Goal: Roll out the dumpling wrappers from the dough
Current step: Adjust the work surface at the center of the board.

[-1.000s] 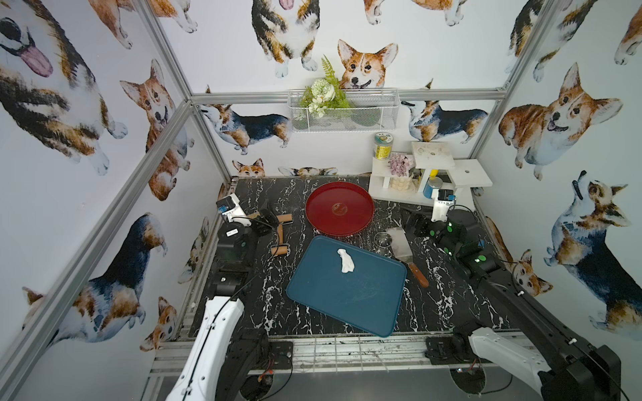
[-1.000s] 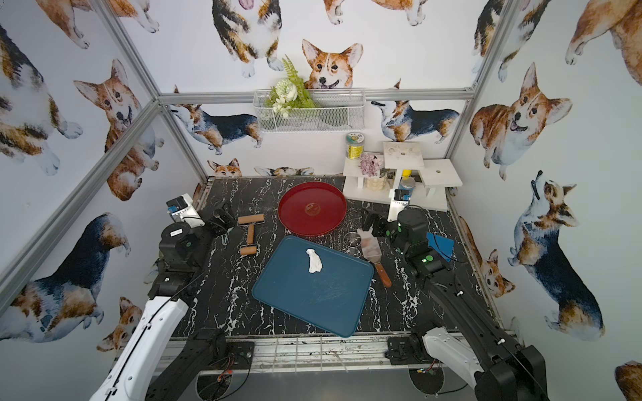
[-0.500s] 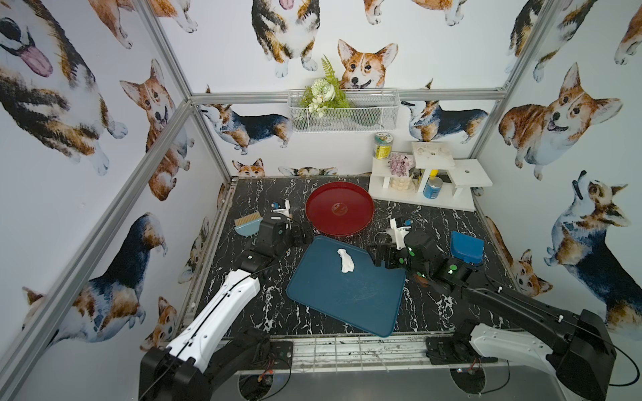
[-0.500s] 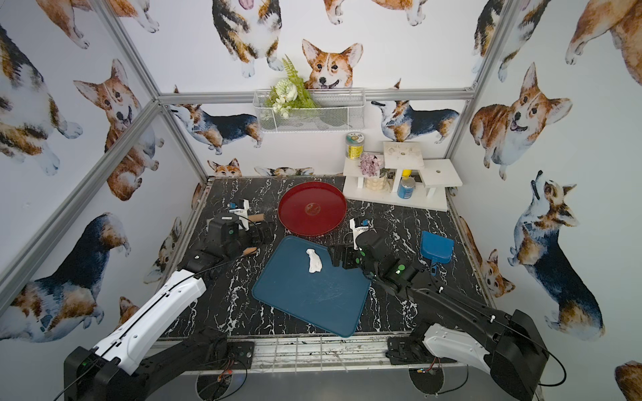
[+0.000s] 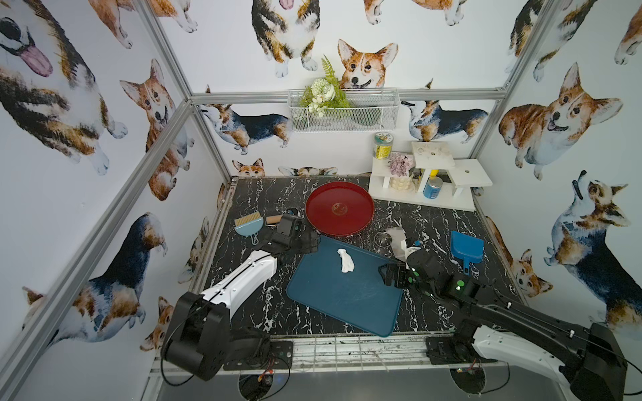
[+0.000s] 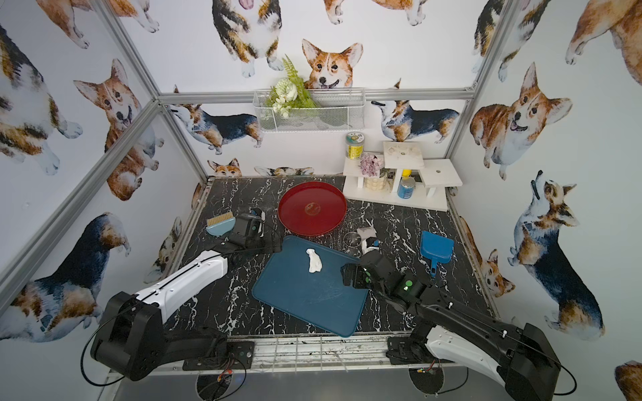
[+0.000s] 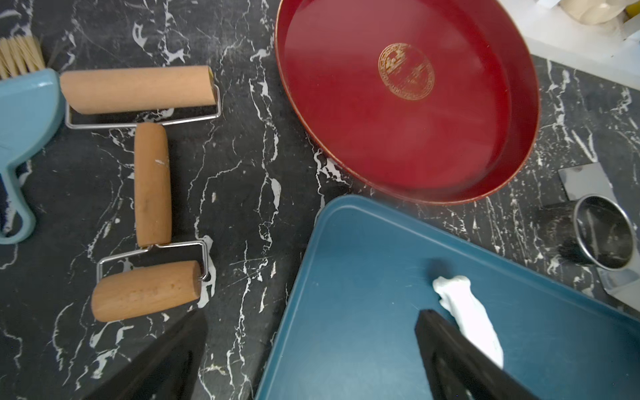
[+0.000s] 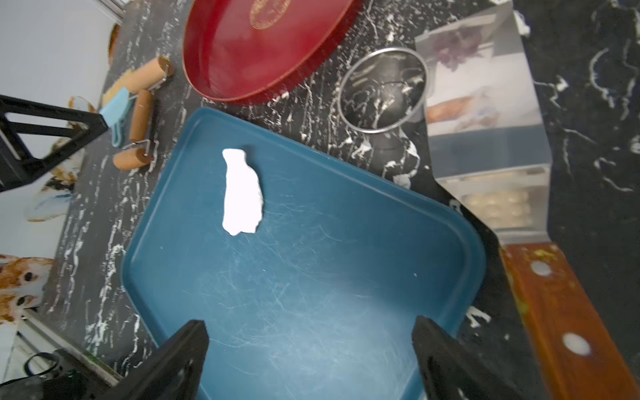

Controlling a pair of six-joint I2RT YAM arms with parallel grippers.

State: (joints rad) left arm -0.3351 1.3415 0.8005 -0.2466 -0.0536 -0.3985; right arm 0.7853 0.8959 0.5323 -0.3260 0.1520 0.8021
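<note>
Two grippers, and both have their jaws spread wide with nothing held between them. The left gripper (image 7: 311, 315) hangs over a corner of the tray (image 7: 363, 277): one finger is above the bare table (image 7: 242, 207), the other above the tray. The dough (image 7: 464, 311), a long white lump, lies on the tray just ahead of that second finger's tip, which hides its near end in the wrist view; in both top views a strip of tray shows between them. Straight ahead of the gap sits the plate (image 7: 398, 121). Outside the first finger lie the roller (image 7: 152, 183) and, past it, the brush (image 7: 24, 114). Outside the second finger, beyond the dough, the ring (image 7: 604, 232) stands on the table.

The right gripper (image 8: 308, 323) hangs over the tray's opposite side, and bare blue tray fills the gap between its fingers. The dough lies well ahead of these jaws, roughly in line with one finger, touching neither. Outside the other finger the scraper (image 8: 485, 114) lies flat on the table, handle nearest the gripper, blade beside the ring. In both top views the dough lies between the two grippers, apart from each.
</note>
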